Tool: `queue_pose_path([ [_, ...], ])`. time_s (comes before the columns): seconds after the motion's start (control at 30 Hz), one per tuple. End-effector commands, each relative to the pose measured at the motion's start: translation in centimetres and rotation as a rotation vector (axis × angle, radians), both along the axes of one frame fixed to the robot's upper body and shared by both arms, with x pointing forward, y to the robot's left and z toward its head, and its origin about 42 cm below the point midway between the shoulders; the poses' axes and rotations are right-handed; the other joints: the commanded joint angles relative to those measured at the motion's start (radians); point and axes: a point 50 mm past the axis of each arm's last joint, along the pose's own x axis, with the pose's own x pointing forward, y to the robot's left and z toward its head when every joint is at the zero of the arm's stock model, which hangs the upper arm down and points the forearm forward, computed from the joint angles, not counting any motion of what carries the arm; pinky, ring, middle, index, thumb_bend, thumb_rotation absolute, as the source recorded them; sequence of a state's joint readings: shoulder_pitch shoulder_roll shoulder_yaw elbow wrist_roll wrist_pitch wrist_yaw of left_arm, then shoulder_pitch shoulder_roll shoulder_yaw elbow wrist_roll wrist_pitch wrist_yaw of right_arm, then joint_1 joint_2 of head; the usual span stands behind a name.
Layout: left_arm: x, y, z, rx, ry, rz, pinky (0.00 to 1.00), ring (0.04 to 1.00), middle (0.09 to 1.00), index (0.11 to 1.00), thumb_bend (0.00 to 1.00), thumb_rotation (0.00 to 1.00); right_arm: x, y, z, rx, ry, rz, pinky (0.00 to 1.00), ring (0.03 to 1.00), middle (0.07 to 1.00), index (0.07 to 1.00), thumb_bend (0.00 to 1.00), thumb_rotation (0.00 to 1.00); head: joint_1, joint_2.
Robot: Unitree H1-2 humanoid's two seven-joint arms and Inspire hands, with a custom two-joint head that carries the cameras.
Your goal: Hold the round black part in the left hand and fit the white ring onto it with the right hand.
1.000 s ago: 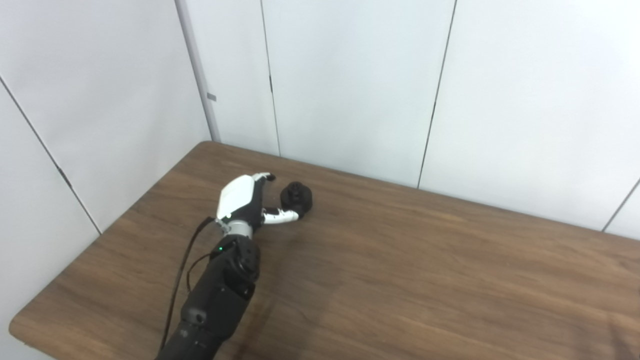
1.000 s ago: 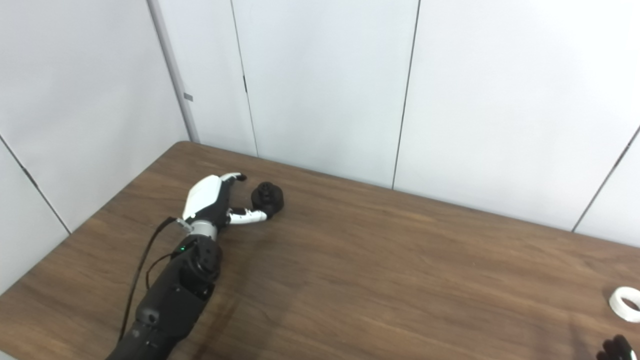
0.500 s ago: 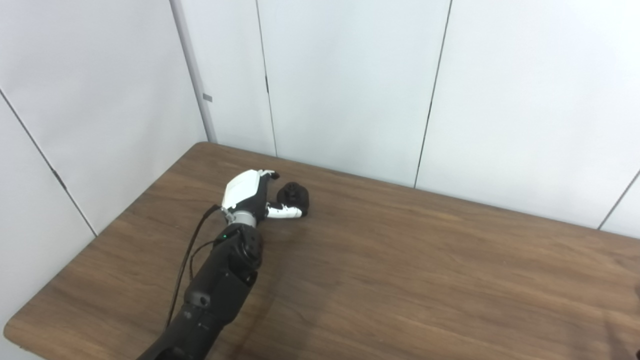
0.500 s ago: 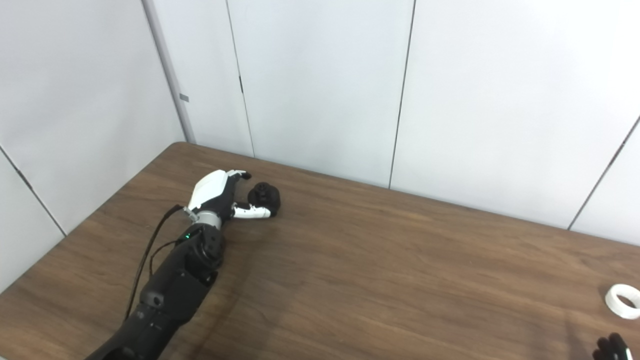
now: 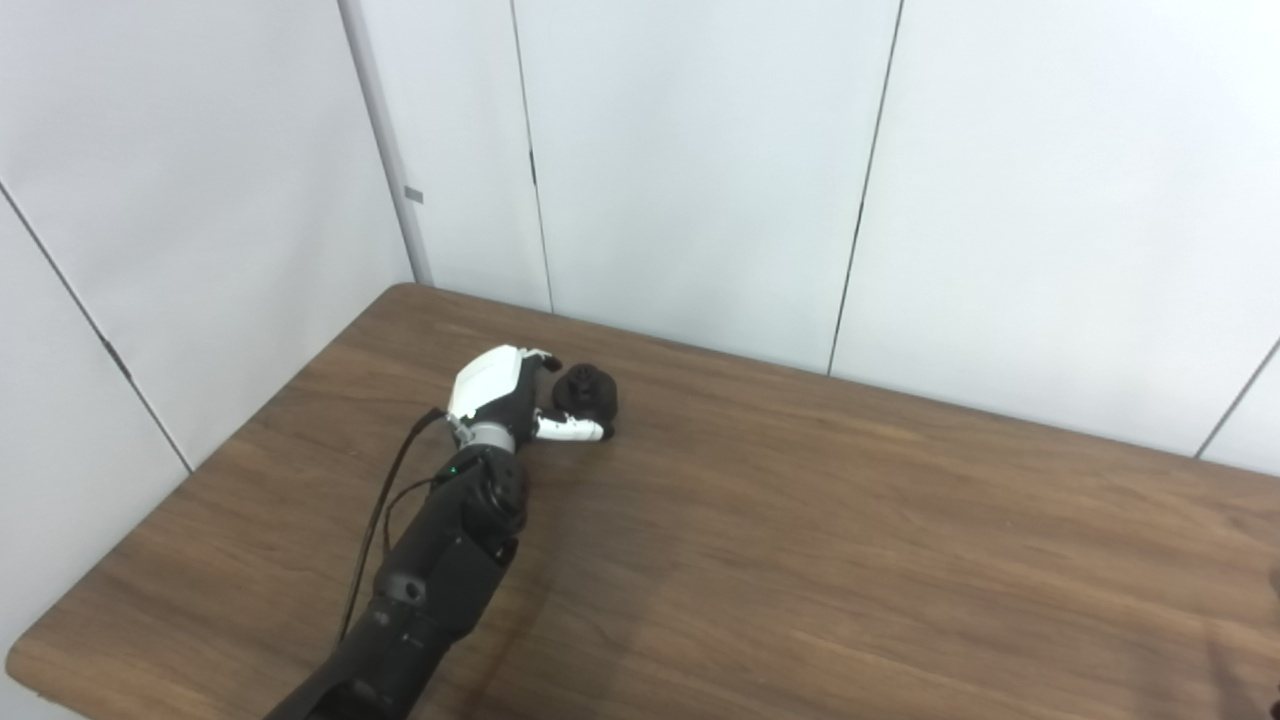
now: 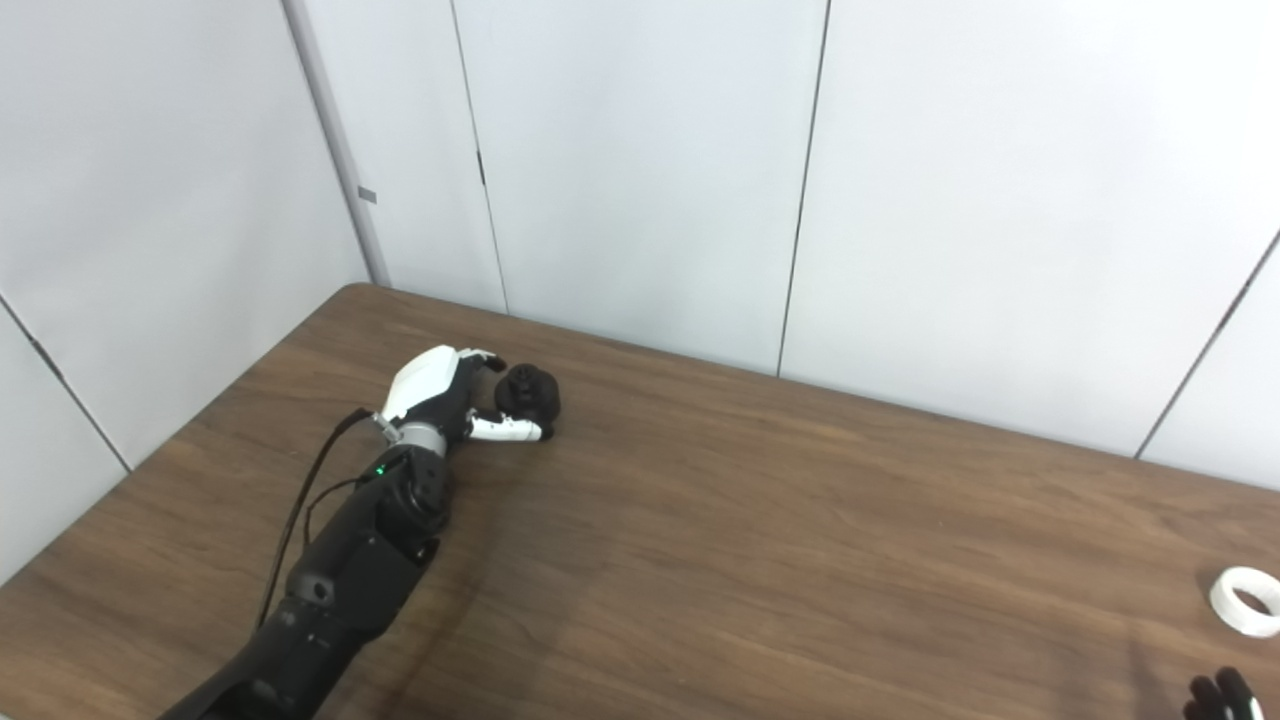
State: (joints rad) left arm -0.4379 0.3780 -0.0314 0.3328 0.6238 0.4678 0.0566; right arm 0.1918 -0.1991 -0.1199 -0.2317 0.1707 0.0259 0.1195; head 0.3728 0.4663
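Fingers of the left hand (image 5: 500,392) have stayed open around the round black part (image 5: 587,395) over the last second: the thumb now lies along its near side and the fingertips curl toward its far side. The part sits on the brown surface (image 5: 800,520) near the far left corner, not yet lifted; the fingers have yet to close on it. At the right edge of the right eye view lies the white ring (image 6: 1243,601), well apart from the part, with the right hand (image 6: 1222,698) barely peeking in below it, its state impossible to read. Next, judging from this, comes gripping the part.
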Motion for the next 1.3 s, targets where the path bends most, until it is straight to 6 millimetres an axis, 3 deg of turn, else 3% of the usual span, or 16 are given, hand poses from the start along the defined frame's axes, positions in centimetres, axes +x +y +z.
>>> queue_pose_path([
  [0.0, 1.3, 0.7, 3.0, 0.040, -0.079, 0.005, 1.00, 0.992, 0.936, 0.795, 0.95, 0.35, -0.6, -0.2, -0.1, 0.006, 0.019, -0.008, 1.00, 1.000, 0.995, 1.000, 0.53, 1.00, 0.000, 0.001],
  [1.27, 3.0, 0.1, 3.4, -0.013, -0.093, 0.012, 1.00, 0.975, 0.902, 0.699, 0.89, 0.28, -1.2, -0.2, -0.1, -0.013, 0.019, -0.022, 1.00, 1.000, 0.986, 1.000, 0.53, 1.00, -0.023, 0.014],
])
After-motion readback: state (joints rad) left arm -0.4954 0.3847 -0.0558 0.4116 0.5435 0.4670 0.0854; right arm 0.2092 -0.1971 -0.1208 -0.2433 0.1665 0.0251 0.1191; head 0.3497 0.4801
